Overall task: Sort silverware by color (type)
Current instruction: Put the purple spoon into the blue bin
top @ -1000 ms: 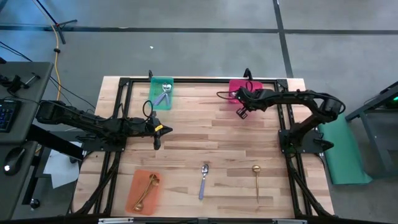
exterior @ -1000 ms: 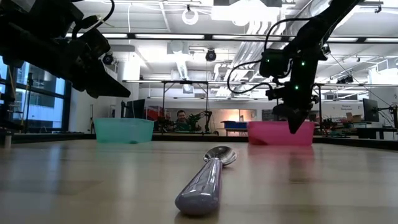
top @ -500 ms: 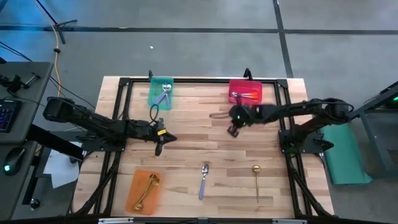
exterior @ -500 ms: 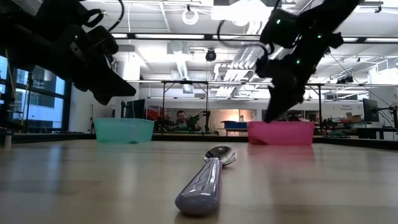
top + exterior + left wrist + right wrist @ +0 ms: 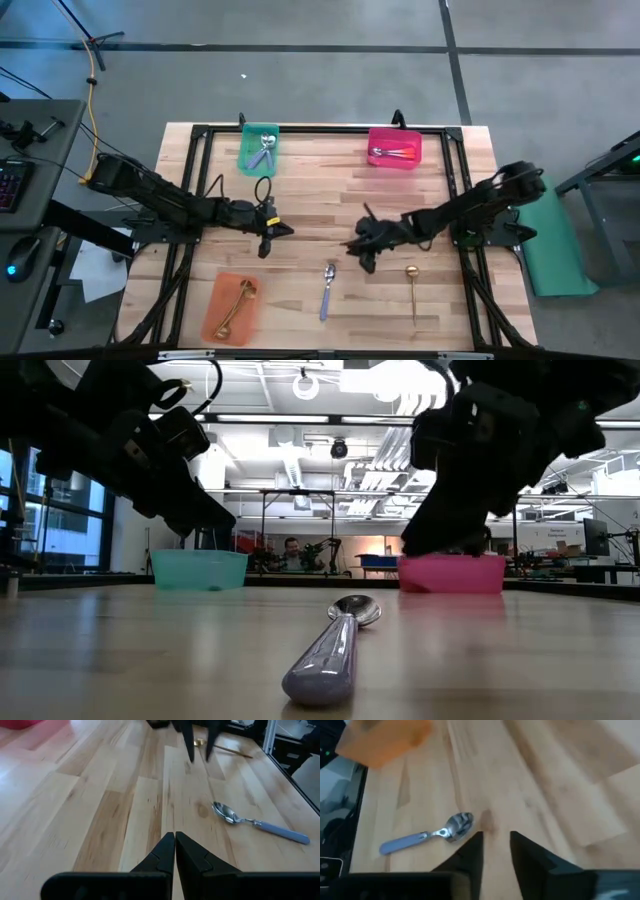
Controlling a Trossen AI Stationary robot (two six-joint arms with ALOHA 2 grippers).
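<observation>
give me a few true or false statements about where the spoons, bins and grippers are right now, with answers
1. A blue-handled spoon lies loose on the table. True.
2. The gold spoon on the table lies inside the pink bin. False: it lies on bare wood, and the pink bin is at the far edge.
3. The orange bin holds gold spoons. True.
4. The right gripper is shut on the blue-handled spoon. False: its fingers are apart and hold nothing, with the spoon lying beside them on the table.
5. The left gripper is wide open. False: its fingers are pressed together, over bare wood.
</observation>
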